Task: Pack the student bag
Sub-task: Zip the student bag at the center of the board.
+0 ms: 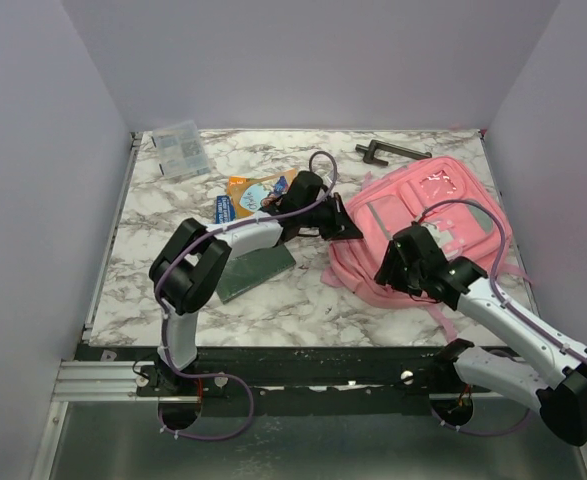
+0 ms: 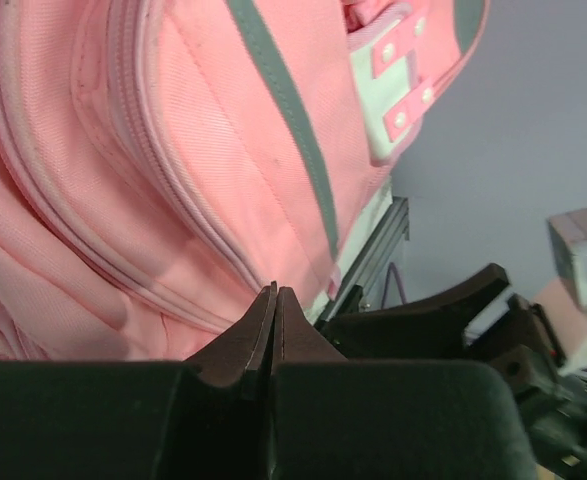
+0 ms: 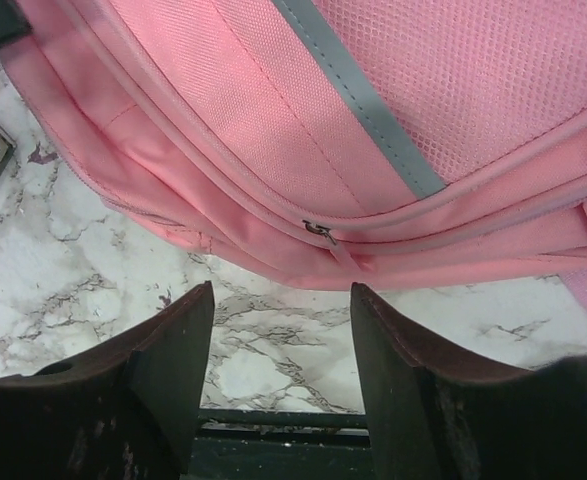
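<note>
Marbled surface (image 1: 293,305) bearing the student bag (image 1: 428,215) flat toward its far right corner, left gripper (image 2: 275,295) pressed together at its left-side seam, perhaps nipping fabric to steady it, right gripper (image 3: 278,300) spread before the zipper pull (image 3: 320,234), apparently to open it.

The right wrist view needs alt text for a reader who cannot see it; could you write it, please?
The right gripper stands open above the marble table, empty, facing the edge of the pink student bag. A small zipper pull sits on the bag's seam just beyond the gap, below a grey trim stripe.
</note>
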